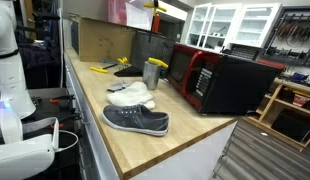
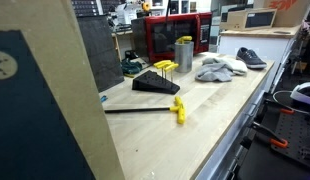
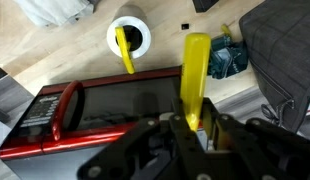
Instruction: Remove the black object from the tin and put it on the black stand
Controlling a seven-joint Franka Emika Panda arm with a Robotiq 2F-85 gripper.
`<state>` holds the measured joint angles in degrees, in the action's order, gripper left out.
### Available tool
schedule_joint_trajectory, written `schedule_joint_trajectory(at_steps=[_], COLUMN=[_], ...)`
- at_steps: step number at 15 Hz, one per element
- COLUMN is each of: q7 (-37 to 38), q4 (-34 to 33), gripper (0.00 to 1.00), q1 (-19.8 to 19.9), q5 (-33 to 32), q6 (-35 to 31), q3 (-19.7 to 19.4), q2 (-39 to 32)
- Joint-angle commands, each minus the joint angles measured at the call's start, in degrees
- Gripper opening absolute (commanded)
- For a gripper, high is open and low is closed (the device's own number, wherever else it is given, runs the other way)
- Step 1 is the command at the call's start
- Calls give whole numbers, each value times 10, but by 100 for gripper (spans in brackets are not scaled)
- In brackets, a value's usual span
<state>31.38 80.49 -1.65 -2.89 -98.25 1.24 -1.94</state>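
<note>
Leaning inside the tin (image 3: 111, 32), the black object (image 3: 125, 52), yellow end up, jaws overhead, yellow strip (image 3: 195, 80) between them, grip unclear.

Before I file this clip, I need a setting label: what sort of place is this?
Probably a lab or workshop rather than a home. There is a long wooden workbench, what looks like a tool wall behind it, and a red-and-black microwave and a grey shoe set out on the bench.

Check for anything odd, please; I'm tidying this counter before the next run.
A grey shoe lies on the worktop beside a crumpled white cloth, near the microwave: odd for a counter. Nothing looks spilled or broken; the tin stands upright. The gripper holds a yellow strip.
</note>
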Motion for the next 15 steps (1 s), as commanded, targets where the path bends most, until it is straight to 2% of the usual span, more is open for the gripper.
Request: schedule_joint_trajectory(at_steps=[1,3,4,6,10,15], q7=[-3,-6,-6,12,81,178], q4=[0,0,0,16,6,0], gripper=[23,23,6,6,6,6], q1=[1,2,2,-4,-29,-73], q5=[0,0,0,-2,-23,-95], q6=[0,0,0,-5,6,15], q3=[0,0,0,4,17,34], q2=[0,0,0,-4,-33,-55])
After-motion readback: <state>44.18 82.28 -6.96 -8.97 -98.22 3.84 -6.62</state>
